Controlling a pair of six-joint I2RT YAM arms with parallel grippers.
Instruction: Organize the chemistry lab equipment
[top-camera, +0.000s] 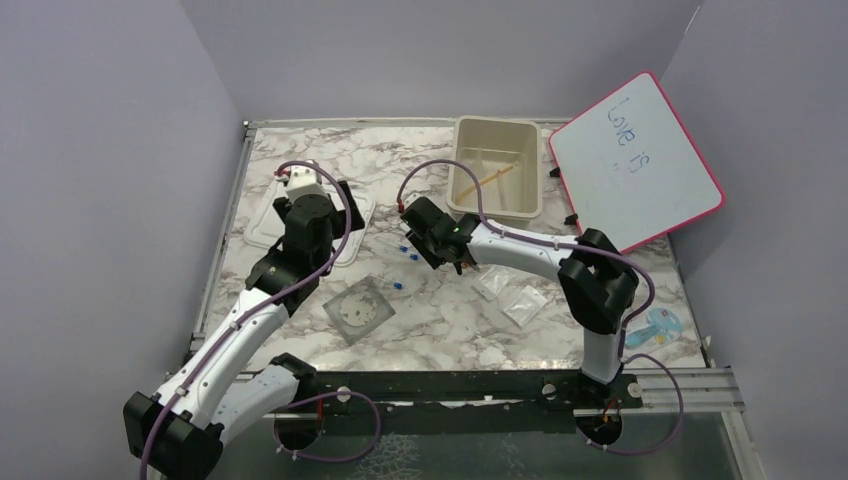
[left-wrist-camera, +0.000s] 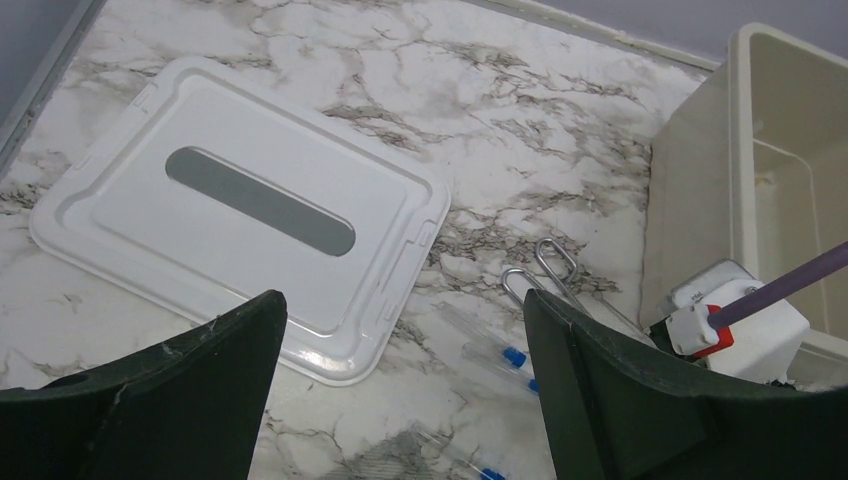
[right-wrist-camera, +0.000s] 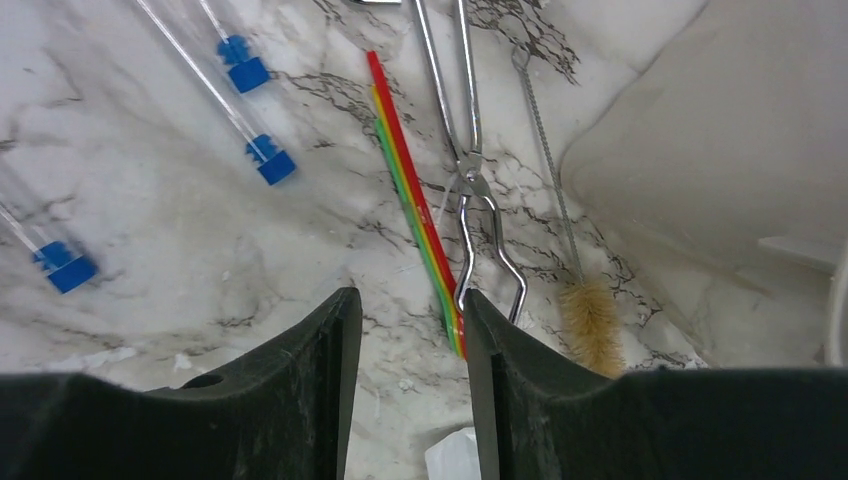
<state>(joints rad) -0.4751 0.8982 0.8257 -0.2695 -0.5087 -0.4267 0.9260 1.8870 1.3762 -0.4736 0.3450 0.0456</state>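
My right gripper (right-wrist-camera: 410, 300) hovers open over the marble table with nothing between its jaws. The lower end of a bundle of coloured thin sticks (right-wrist-camera: 415, 205) lies just beside its right fingertip. A metal wire holder (right-wrist-camera: 465, 150) and a small bristle brush (right-wrist-camera: 590, 320) lie right of the sticks. Blue-capped clear tubes (right-wrist-camera: 245, 130) lie to the left. My left gripper (left-wrist-camera: 402, 310) stands wide open and empty above the table beside the white lid (left-wrist-camera: 240, 210). An amber tube (top-camera: 485, 180) rests in the beige tub (top-camera: 530, 170). A bagged round dish (top-camera: 358, 310) and clear packets (top-camera: 525, 303) lie nearer the arms.
The pink-framed whiteboard (top-camera: 635, 160) leans at the back right, next to the tub. The tub wall (right-wrist-camera: 720, 150) rises close on the right of my right gripper. A light blue item (top-camera: 655, 325) sits by the right arm's base. The table's metal edge runs along the left.
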